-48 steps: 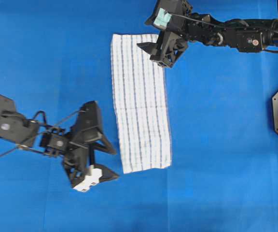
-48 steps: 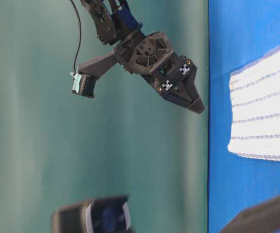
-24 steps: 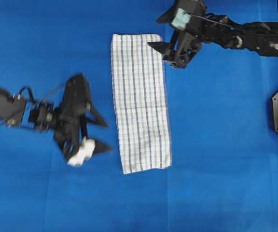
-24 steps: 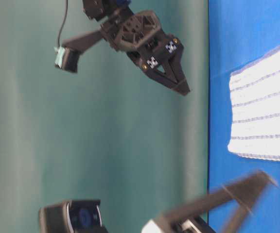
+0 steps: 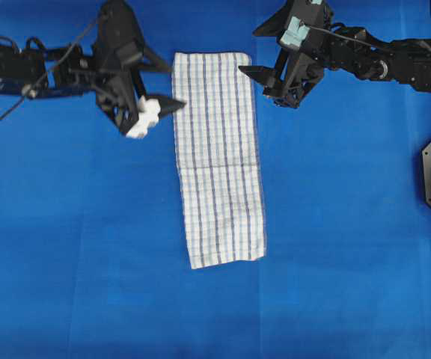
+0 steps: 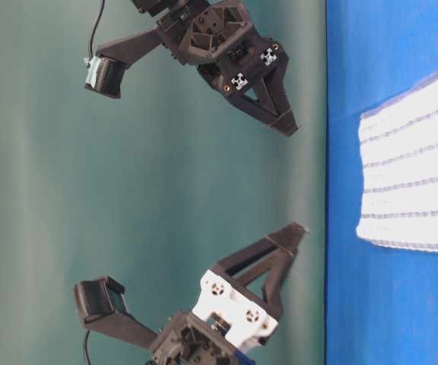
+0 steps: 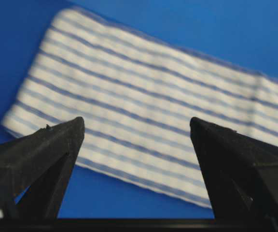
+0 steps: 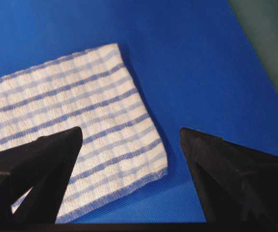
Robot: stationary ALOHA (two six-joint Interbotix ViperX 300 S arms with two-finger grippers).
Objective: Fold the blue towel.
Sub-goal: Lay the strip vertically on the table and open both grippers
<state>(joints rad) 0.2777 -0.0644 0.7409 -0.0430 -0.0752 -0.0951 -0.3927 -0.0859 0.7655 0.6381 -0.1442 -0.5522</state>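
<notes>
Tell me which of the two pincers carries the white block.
The left pincer, at the blue towel's upper left edge overhead; the right pincer is mostly black.

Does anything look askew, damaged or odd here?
Little stands out. The blue towel lies flat in a long strip, slightly slanted on the table covering, faint crease across its middle. Left gripper and right gripper are open, holding nothing.

Bare blue counter surrounds the flat white blue-striped woven towel; only the two open black end effectors, left and right, flank its top corners.
</notes>
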